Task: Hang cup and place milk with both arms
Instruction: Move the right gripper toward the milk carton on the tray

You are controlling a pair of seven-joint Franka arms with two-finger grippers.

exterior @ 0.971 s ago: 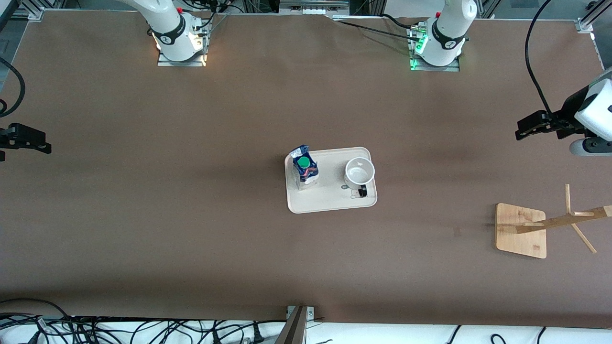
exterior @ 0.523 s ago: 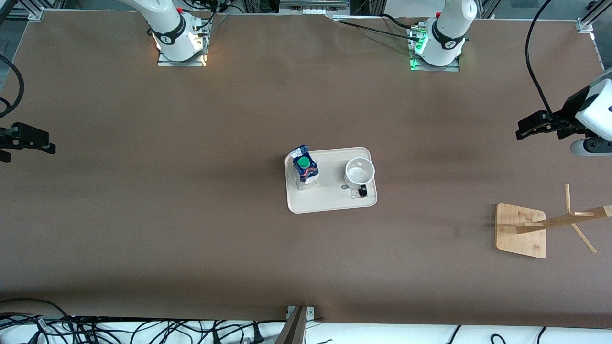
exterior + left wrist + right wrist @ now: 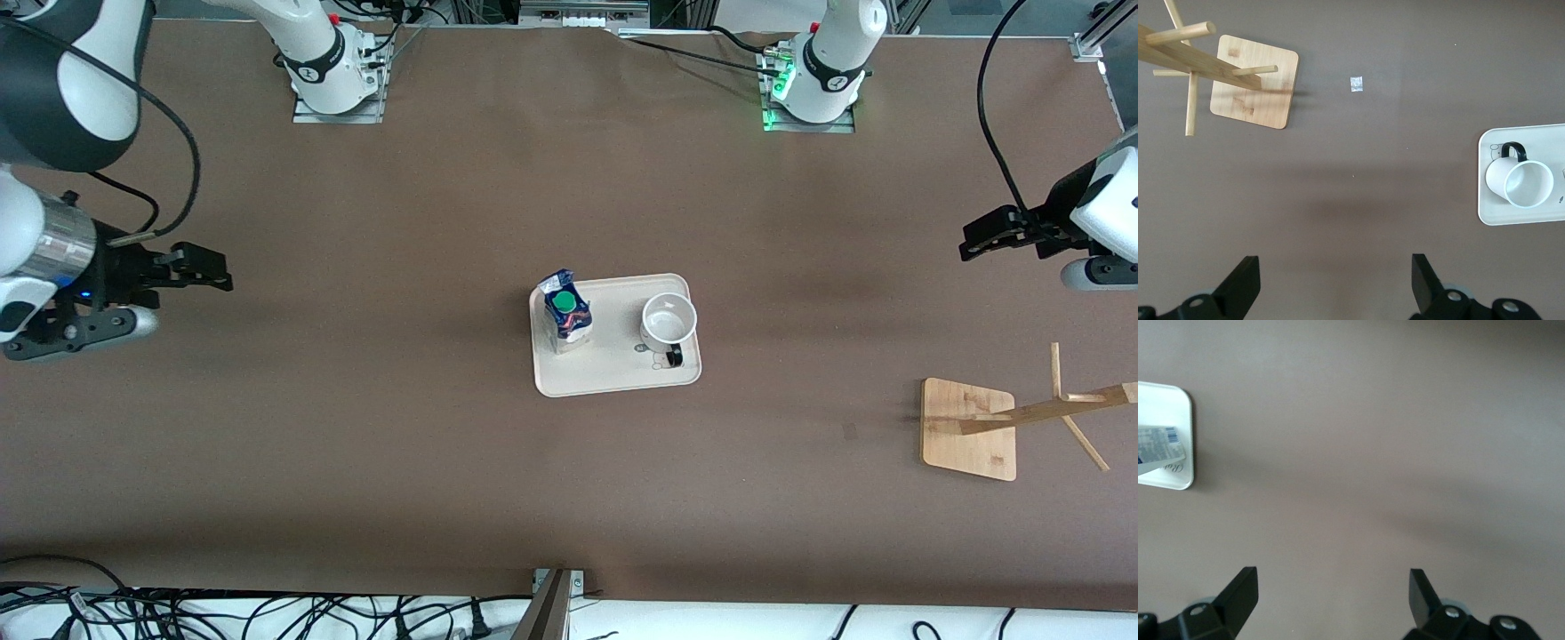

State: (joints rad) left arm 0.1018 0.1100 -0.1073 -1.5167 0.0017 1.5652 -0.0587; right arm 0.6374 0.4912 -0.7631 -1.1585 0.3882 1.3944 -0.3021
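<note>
The white cup [image 3: 669,322] with its black handle stands on a cream tray [image 3: 613,378] mid-table; it also shows in the left wrist view [image 3: 1520,183]. The blue-and-white milk carton [image 3: 568,312] with a green cap stands on the same tray, toward the right arm's end; its edge shows in the right wrist view [image 3: 1158,447]. My right gripper [image 3: 218,271] is open and empty over bare table, well off from the tray. My left gripper [image 3: 969,240] is open and empty over bare table at the left arm's end.
A wooden cup rack [image 3: 973,427] with pegs stands on a square base, nearer the front camera than my left gripper; it also shows in the left wrist view [image 3: 1251,87]. Cables lie along the table's near edge [image 3: 267,613].
My right arm has swung in over the table toward the tray, its gripper now well into view. My left arm has not moved. Cup and milk are unmoved.
</note>
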